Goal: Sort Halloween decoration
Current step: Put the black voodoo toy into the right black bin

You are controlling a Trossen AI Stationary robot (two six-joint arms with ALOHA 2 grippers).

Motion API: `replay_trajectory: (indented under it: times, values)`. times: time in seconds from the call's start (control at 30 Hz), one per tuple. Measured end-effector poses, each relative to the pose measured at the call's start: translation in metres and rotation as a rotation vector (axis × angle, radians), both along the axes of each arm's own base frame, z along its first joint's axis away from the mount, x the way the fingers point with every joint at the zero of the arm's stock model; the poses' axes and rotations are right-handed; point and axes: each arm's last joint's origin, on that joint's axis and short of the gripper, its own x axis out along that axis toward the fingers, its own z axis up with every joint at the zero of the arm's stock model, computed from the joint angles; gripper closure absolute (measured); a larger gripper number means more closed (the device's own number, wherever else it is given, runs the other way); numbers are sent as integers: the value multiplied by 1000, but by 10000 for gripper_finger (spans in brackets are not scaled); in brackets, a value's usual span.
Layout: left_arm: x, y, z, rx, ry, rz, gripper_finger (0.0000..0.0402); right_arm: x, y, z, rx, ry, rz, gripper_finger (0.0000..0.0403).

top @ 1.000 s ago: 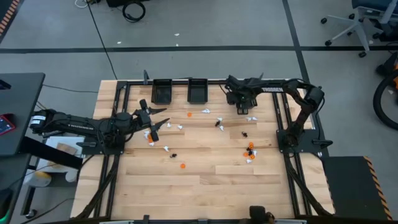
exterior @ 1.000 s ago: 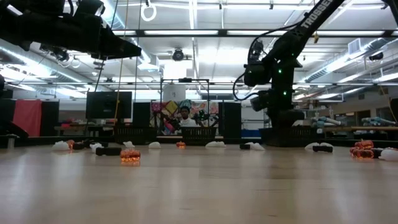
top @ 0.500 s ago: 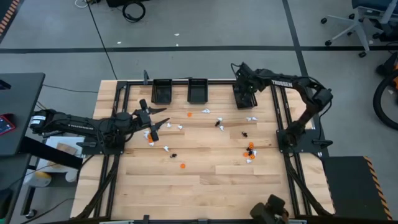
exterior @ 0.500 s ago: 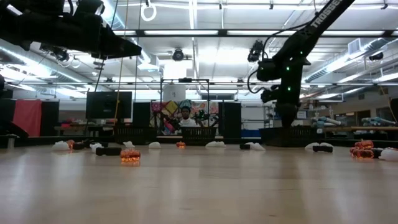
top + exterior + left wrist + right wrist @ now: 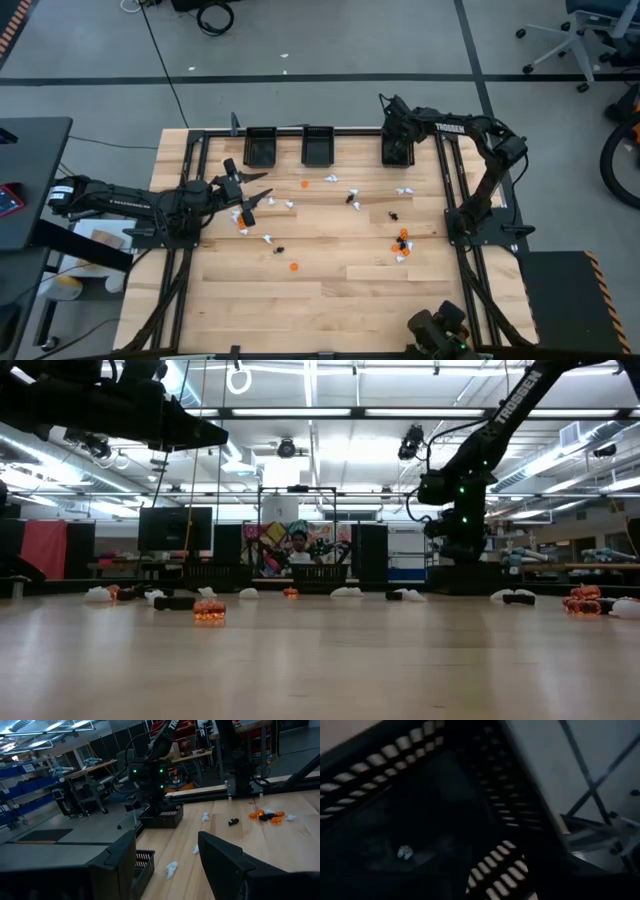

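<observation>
The Halloween decoration lies scattered over the wooden table: orange trinkets (image 5: 305, 184) (image 5: 293, 266), white ones (image 5: 330, 178) (image 5: 404, 190), black ones (image 5: 352, 200) (image 5: 393, 215), and a mixed cluster (image 5: 402, 243). My left gripper (image 5: 255, 193) (image 5: 165, 840) hovers level over the table's left part, open, with nothing between its fingers. My right gripper (image 5: 394, 135) hangs over the right black bin (image 5: 396, 152), pointing down into it. The right wrist view looks into that bin (image 5: 435, 820), where a small white trinket (image 5: 405, 852) lies.
Two more black bins (image 5: 260, 147) (image 5: 318, 146) stand along the far edge. A black frame rail (image 5: 448, 190) runs along the table's right side. In the low view an orange trinket (image 5: 209, 611) lies near and a person (image 5: 297, 550) sits far behind the table.
My right gripper has swung toward the table's far edge and a little to the right, from just in front of the right bin to above it, rolling about its own axis as it went. The trinkets on the table have stayed where they were.
</observation>
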Motion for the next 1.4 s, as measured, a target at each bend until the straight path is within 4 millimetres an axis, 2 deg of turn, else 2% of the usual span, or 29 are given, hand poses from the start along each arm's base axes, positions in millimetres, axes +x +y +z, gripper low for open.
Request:
replay_trajectory:
  times: [0.13, 0.3, 0.6, 0.77, 0.97, 1.2, 1.4]
  values:
    - [0, 0, 0, 0, 0, 0, 207, 9, 7, 1, 8, -1, 54, 223]
    - [0, 0, 0, 0, 0, 0, 207, 22, 32, 12, 13, 43, 110, 223]
    - [0, 0, 0, -10, -4, -1, 207, 38, 104, 56, 45, -28, 194, 228]
    - [0, 0, -1, -27, -3, -1, 207, 43, 147, 63, 126, -25, 208, 229]
    - [0, 0, -1, -35, -6, -1, 207, 47, 181, 50, 301, -66, 162, 230]
    - [0, 0, -2, -37, 2, -1, 207, 37, 197, 21, 379, -65, 2, 241]
    - [0, 0, -1, -36, -10, -1, 207, 36, 212, 8, 401, -96, -49, 243]
